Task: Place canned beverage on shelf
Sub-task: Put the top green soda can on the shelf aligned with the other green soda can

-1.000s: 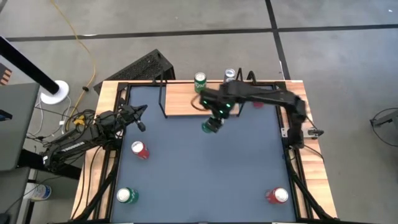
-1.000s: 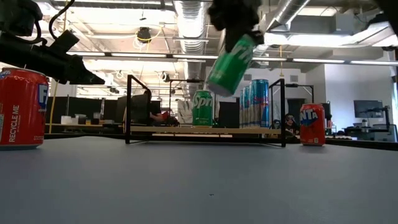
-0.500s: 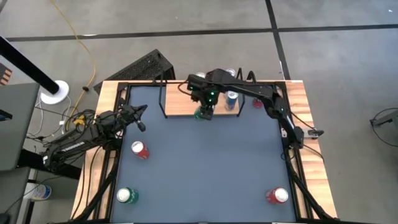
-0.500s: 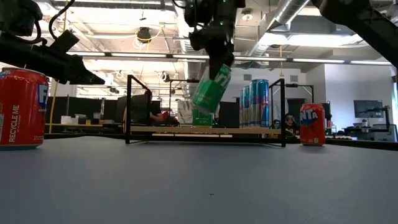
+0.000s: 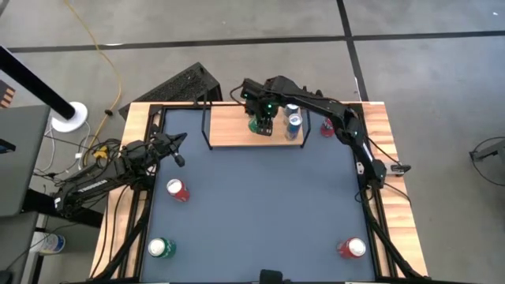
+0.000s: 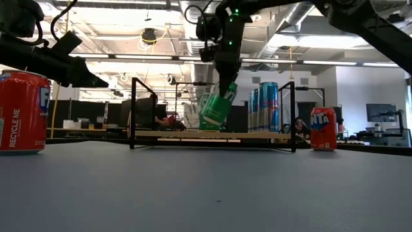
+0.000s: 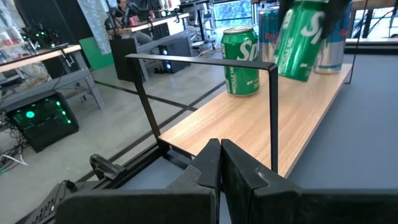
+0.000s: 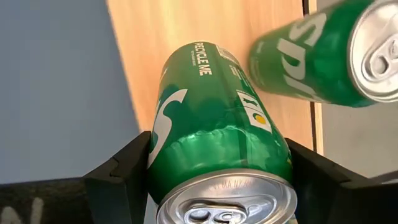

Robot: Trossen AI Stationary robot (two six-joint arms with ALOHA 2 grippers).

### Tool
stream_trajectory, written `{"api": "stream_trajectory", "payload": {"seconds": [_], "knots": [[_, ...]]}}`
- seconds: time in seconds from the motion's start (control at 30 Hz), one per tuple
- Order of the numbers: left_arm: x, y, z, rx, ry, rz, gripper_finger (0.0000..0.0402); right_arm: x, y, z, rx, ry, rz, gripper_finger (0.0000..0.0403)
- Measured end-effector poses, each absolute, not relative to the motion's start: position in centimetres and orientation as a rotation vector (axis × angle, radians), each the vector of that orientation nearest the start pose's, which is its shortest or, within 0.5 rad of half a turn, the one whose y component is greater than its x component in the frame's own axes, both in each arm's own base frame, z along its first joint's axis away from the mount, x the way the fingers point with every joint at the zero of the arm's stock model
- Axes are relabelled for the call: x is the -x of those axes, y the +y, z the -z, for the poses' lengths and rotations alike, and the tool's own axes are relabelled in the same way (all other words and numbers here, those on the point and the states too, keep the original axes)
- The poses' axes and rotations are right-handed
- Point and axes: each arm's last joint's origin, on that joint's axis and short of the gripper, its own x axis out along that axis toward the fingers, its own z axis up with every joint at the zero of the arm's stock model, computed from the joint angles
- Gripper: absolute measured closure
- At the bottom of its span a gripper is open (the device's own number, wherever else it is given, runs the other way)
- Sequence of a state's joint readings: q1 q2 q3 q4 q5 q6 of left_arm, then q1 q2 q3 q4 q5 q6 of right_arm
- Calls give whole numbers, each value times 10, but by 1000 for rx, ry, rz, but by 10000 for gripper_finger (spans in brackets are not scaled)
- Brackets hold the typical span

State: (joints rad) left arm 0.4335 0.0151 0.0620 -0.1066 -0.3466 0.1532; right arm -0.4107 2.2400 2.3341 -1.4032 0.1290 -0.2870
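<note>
Risk: right end effector [image 6: 221, 90] holds tilted can [image 6: 217, 106] above shelf [image 6: 212, 135]; release may topple it against standing can [image 7: 241, 60].

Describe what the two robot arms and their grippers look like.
Both arms are dark, jointed links. The right arm has green lights glowing near its wrist, and the right gripper has blocky black fingers. The left arm trails loose black cables; the left gripper has tapered black fingers.

Overhead, table-level and both wrist cameras share the shelf [image 5: 237, 126].
</note>
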Motion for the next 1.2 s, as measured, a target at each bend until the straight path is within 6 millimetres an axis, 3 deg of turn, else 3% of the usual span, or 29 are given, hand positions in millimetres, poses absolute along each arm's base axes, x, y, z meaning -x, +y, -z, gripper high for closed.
{"api": "stream_trajectory", "payload": {"seconds": [0.33,1.2], "knots": [[-80,48,-173,-142,121,-773,401,-407,-187,-295,147,1408,227,127],[-80,48,-173,-143,121,-773,401,-404,-176,-288,60,1485,132,127]]}}
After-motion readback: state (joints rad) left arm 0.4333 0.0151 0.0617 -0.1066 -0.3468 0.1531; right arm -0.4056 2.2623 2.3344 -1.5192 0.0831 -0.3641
